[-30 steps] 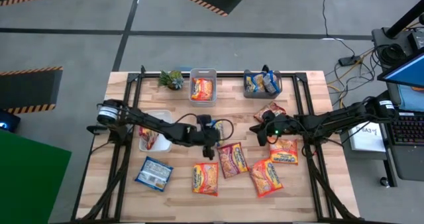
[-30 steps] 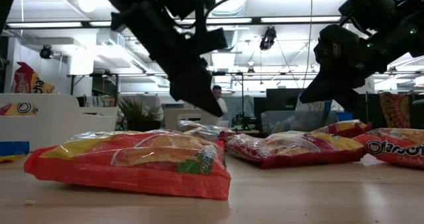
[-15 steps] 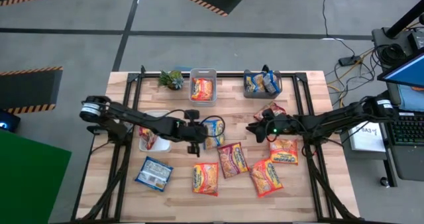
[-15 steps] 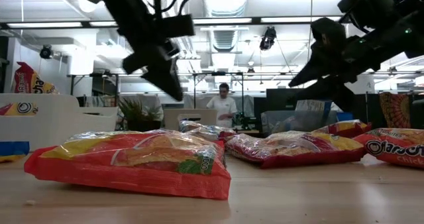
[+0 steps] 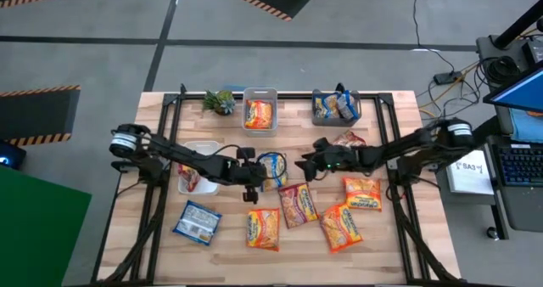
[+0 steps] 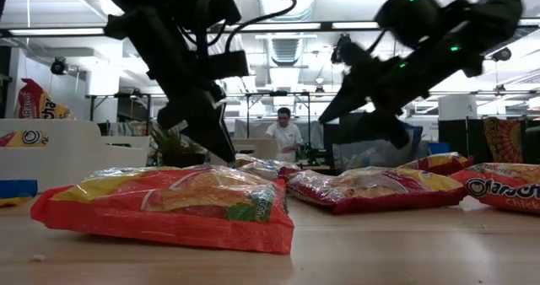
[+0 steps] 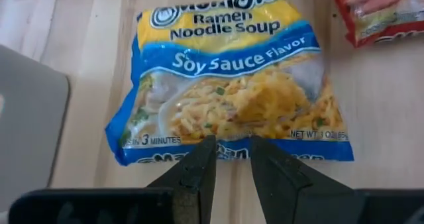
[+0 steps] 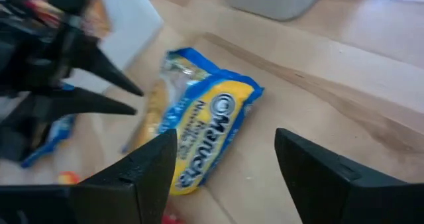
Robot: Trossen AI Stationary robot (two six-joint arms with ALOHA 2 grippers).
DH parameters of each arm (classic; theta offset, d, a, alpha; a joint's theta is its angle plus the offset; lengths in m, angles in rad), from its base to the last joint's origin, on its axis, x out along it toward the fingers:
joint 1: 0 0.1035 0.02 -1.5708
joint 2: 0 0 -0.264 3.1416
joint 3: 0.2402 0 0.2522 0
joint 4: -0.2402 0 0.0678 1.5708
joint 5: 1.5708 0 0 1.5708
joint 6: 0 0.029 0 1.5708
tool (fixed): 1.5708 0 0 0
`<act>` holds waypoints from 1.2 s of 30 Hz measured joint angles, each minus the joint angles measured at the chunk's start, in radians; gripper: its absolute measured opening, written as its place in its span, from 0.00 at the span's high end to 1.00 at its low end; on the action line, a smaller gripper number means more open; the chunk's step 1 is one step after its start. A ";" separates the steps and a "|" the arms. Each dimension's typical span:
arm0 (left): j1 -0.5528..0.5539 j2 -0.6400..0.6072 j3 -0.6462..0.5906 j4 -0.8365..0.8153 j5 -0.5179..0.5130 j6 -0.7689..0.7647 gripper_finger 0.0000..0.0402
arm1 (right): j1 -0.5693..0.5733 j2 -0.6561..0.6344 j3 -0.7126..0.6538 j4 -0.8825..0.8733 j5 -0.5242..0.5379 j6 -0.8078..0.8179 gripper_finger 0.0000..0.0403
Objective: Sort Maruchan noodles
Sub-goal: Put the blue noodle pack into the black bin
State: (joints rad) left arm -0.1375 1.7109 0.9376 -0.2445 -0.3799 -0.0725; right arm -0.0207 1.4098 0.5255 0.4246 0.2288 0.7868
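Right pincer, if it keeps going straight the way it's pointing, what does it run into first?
Probably the blue packet: the open right pincer points straight at it across bare table. Just beyond the packet is the left pincer, though depth is hard to judge.

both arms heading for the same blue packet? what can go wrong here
1. Both grippers converge on the blue Soy Sauce packet: left gripper sits at its edge, right gripper open and aimed at it. Collision or a tug-of-war seems possible.
2. The left fingers stand narrowly apart, so they may push the flat packet rather than pinch it.
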 joint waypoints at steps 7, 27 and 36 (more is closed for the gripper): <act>0.000 0.046 0.000 0.082 -0.019 -0.024 0.81 | -0.051 0.107 0.105 -0.087 -0.083 -0.017 0.37; 0.005 0.123 -0.003 0.097 -0.044 -0.061 0.81 | -0.078 0.342 0.245 0.016 -0.268 -0.041 0.35; 0.005 0.125 -0.004 0.100 -0.047 -0.068 0.81 | -0.078 0.410 0.311 0.040 -0.330 -0.056 0.35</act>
State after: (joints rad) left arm -0.1329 1.8359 0.9333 -0.1448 -0.4271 -0.1406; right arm -0.0990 1.8201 0.8368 0.4647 -0.1012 0.7306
